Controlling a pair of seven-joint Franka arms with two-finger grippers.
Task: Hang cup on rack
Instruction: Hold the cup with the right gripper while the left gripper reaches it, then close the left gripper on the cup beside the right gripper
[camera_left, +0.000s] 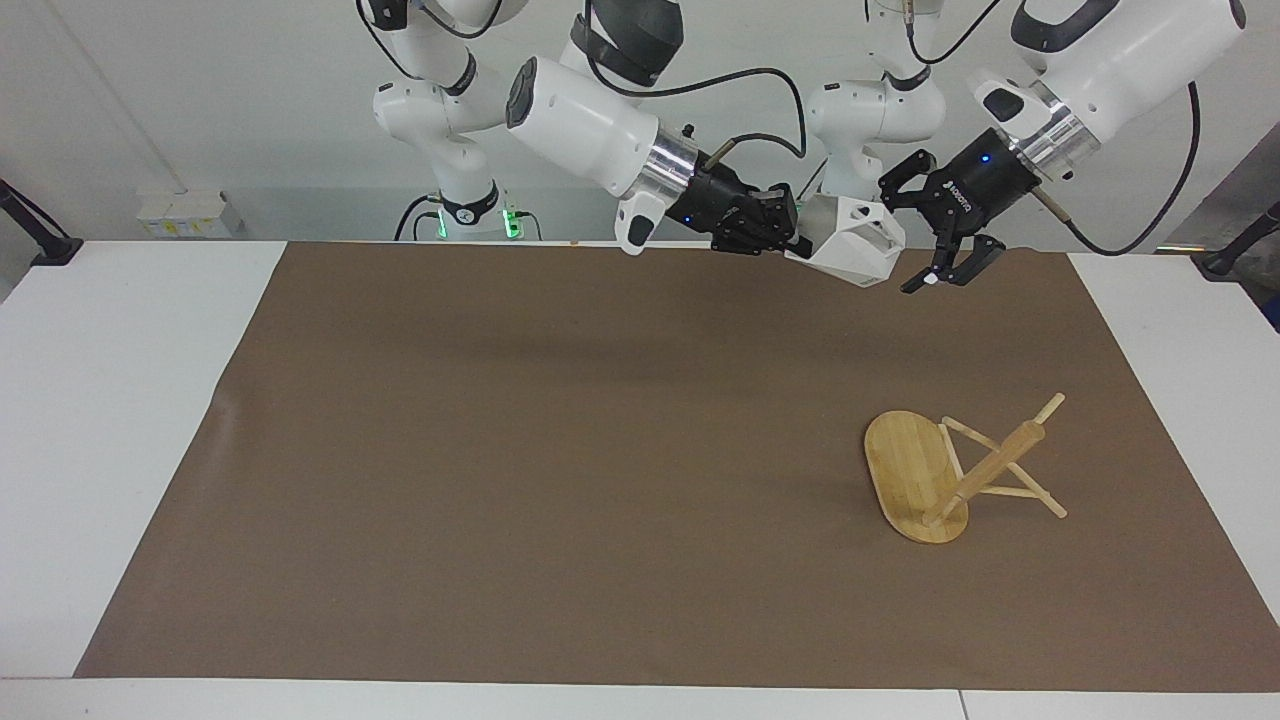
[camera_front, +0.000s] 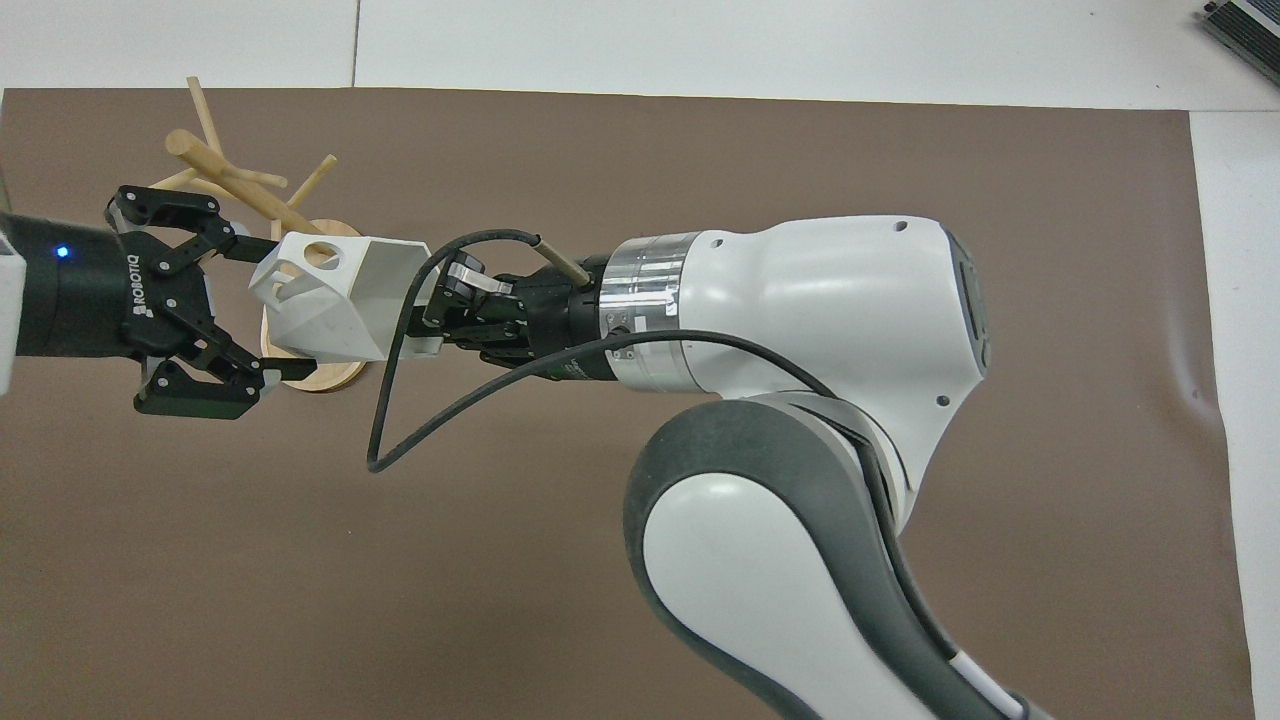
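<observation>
Right end effector (camera_left: 795, 232) clamped on the cup (camera_left: 855, 242), airborne, upper centre of the facing frame. Left end effector (camera_left: 912, 235) spread wide just beside the cup. Rack (camera_left: 950, 468) tipped over on the brown mat (camera_left: 520, 450), lower right of that frame.

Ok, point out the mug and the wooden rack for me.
mug (camera_left: 855, 248), facing view, on its faceted white side.
wooden rack (camera_left: 905, 470), facing view, on its flat oval base.

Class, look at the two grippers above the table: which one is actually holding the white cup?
The right gripper, reaching from the right arm's end, is shut on the cup. The left gripper has open fingers around the cup's handle end, not gripping.
</observation>
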